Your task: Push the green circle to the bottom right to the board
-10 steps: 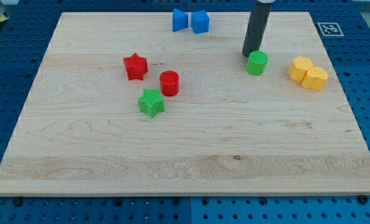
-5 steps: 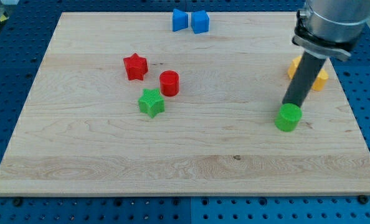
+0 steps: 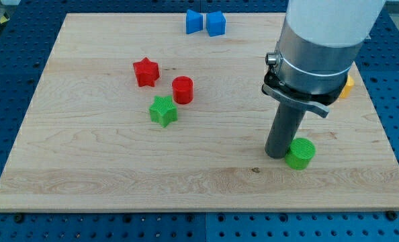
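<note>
Dark grey my tip (image 3: 276,154), bright green circle (image 3: 300,154) touching its right side. Far to its left, a green star (image 3: 163,111), red cylinder (image 3: 183,89) and red star (image 3: 146,72). Beyond it, two blue blocks (image 3: 205,22). Pale wooden board (image 3: 119,175), blue pegboard table (image 3: 5,81).

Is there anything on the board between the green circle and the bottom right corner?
No. In the camera view only bare wood lies between the green circle and that corner; my tip touches its left side.

Green circle (image 3: 299,154) and my tip (image 3: 277,154) now nearer the camera.
</note>
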You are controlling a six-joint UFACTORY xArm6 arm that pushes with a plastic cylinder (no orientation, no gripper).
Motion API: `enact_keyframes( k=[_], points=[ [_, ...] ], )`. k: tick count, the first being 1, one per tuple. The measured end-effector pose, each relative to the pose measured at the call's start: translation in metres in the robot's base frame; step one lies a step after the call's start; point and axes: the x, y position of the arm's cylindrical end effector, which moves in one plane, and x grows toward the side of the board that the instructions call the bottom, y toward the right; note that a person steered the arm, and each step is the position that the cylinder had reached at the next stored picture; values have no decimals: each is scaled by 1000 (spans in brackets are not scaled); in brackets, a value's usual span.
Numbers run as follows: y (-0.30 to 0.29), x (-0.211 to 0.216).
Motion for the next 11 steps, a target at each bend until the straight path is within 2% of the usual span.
enact_keyframes(
  k=[4, 5, 6, 8, 11],
  points=[
    [43, 37],
    [8, 37],
    [-15, 15],
    [-9, 9],
    [71, 9]
  ],
)
